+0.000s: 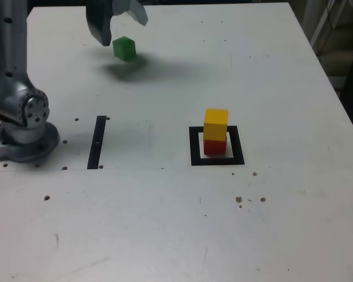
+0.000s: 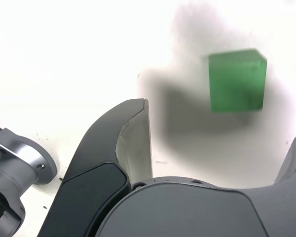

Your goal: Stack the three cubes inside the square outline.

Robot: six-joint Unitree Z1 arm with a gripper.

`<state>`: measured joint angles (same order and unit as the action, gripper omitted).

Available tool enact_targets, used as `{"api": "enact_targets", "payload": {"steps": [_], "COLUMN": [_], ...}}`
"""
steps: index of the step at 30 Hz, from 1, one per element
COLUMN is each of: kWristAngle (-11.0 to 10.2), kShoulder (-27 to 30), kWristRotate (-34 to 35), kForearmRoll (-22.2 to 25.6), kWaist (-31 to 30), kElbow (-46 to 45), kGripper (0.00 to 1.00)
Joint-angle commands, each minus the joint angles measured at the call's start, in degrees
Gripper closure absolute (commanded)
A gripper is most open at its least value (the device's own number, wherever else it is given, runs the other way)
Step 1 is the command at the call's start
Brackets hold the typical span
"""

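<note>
- The flat white table (image 1: 165,235) is bare in the foreground of the exterior view, matt and speckled with small dark marks and screw holes; it looks level and firm, so I judge a block set down on it would sit still.
- Further in, the thick black square outline (image 1: 195,147) with its white centre holds a small red cube (image 1: 214,147); a small yellow cube (image 1: 216,124) sits squarely on top of it; to the exterior view's left lies a thin straight black strip (image 1: 97,142), and beyond that stands the grey metal arm base (image 1: 23,126).
- Further back, the small solid green cube (image 1: 124,48) is in mid-air above the table, well apart from the stack; it looks rigid, light and smooth-faced, probably not fragile; two opposite flat side faces are the likely place to pinch it, low enough to keep the top corners free.
- The dark claw (image 1: 115,20) hangs just above and beside the green cube with its jaws spread wide, empty; in the wrist view the cube (image 2: 236,81) lies ahead of the pale inner pad (image 2: 135,143), apart from it.
- At the far edge and the exterior view's right, the room is dim and cluttered; nothing there can be made out.
</note>
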<state>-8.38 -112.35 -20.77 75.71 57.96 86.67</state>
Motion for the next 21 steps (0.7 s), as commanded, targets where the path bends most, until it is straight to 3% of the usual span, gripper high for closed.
{"api": "enact_targets", "payload": {"steps": [1, 21], "kWristAngle": [-0.2, 0.0], "kShoulder": [-0.8, -9.4], "kWristRotate": [-0.2, -0.4], "kForearmRoll": [0.0, -1.9], "kWaist": [0.6, 2.1], "kElbow": [0.4, 4.6], "kGripper": [0.01, 0.03]}}
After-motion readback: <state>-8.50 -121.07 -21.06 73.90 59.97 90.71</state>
